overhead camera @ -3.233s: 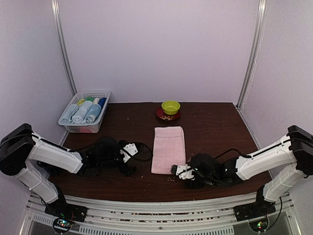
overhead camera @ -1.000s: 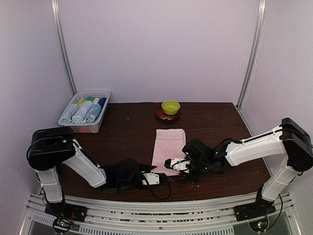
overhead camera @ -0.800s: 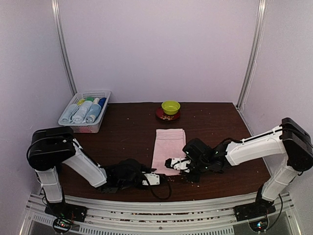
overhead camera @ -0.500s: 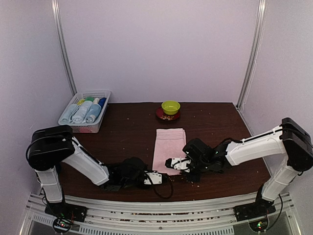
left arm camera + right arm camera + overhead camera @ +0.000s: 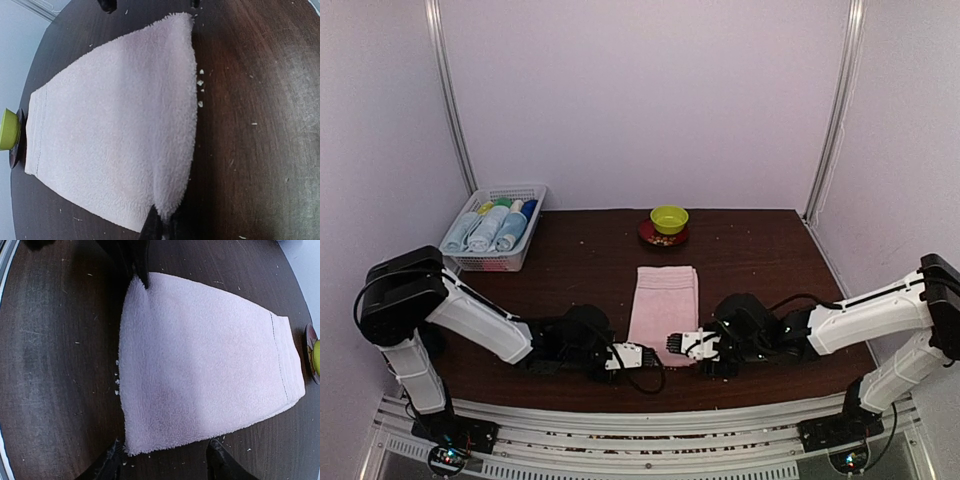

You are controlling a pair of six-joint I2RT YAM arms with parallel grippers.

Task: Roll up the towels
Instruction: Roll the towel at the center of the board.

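A pale pink towel point(image 5: 663, 298) lies flat on the dark table, long side running away from me. My left gripper point(image 5: 640, 354) is at its near left corner. In the left wrist view the left gripper point(image 5: 162, 227) is shut on that corner of the towel point(image 5: 110, 130), and the cloth rises into a small ridge there. My right gripper point(image 5: 674, 343) sits at the near right corner. In the right wrist view the right gripper point(image 5: 165, 462) is open, its fingers point(image 5: 107, 465) on either side of the towel's point(image 5: 200, 360) corner without holding it.
A white mesh basket point(image 5: 490, 262) at the far left holds several rolled towels point(image 5: 495, 228) in blue and green. A green bowl point(image 5: 669, 217) stands on a red saucer point(image 5: 663, 239) just beyond the pink towel. Pale crumbs point(image 5: 200, 90) lie by the towel's near edge.
My left gripper closed on the towel's near left corner. My right gripper opened, let go of the near right corner and drew back slightly.
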